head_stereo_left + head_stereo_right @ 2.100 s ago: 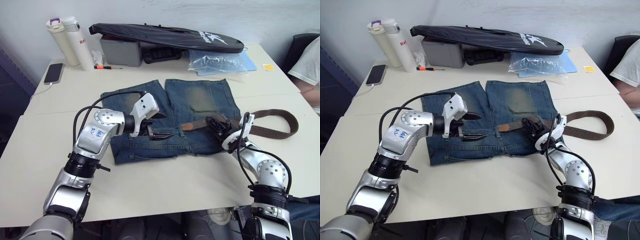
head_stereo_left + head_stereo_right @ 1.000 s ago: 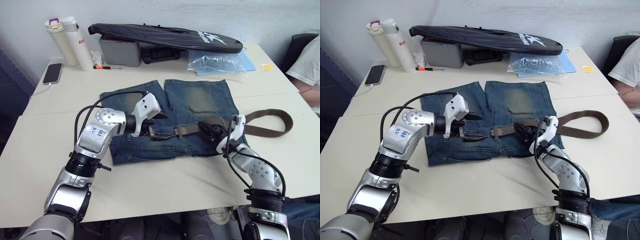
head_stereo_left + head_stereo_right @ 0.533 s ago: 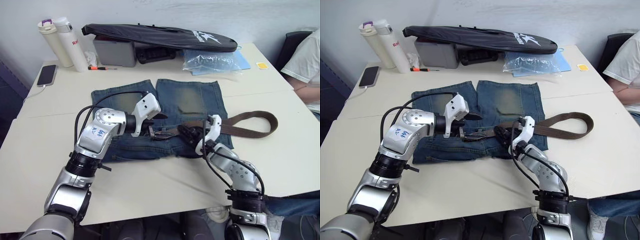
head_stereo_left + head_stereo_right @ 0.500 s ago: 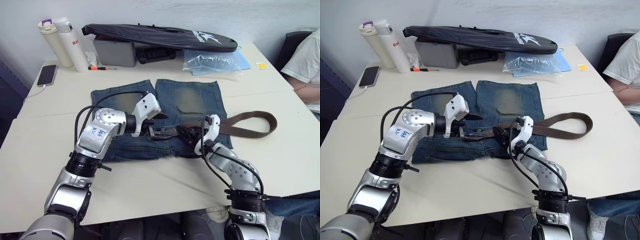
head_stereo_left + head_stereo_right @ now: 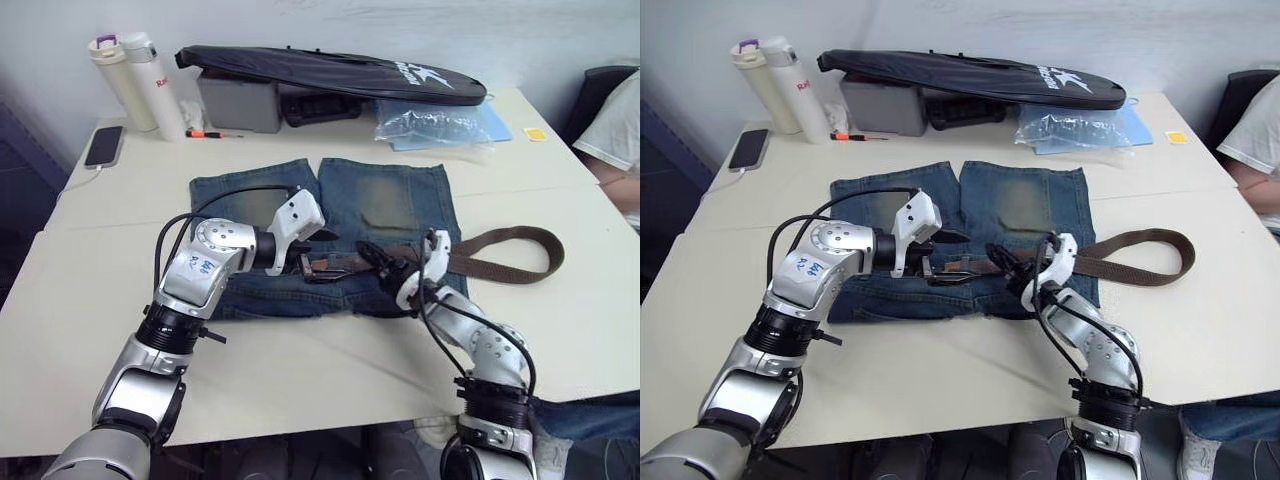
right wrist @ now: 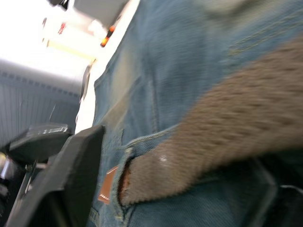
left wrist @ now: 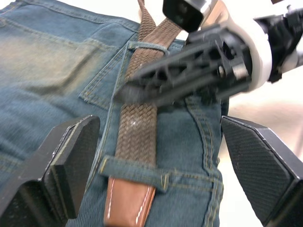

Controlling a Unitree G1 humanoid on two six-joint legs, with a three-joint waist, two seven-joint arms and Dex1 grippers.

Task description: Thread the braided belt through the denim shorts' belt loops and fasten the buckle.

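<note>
Threading is under way: the belt (image 7: 138, 137) lies along the shorts' (image 5: 400, 205) waistband, tip through a loop (image 7: 135, 171), the right gripper (image 5: 372, 258) releasing it just behind, the left gripper (image 7: 156, 142) spread around the tip, which it should next grasp and pull.

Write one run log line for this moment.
step: threading | braided belt: under two belt loops | left claw: open near tip | right claw: over belt

Office or lab room: plain pale table (image 5: 300, 380) against a bare wall, phone (image 5: 105, 146) charging, two thermos bottles (image 5: 130, 82), grey box (image 5: 238, 101), black racket bag (image 5: 330, 72), plastic bag (image 5: 440, 123), person seated at the edge (image 5: 615, 140).
</note>
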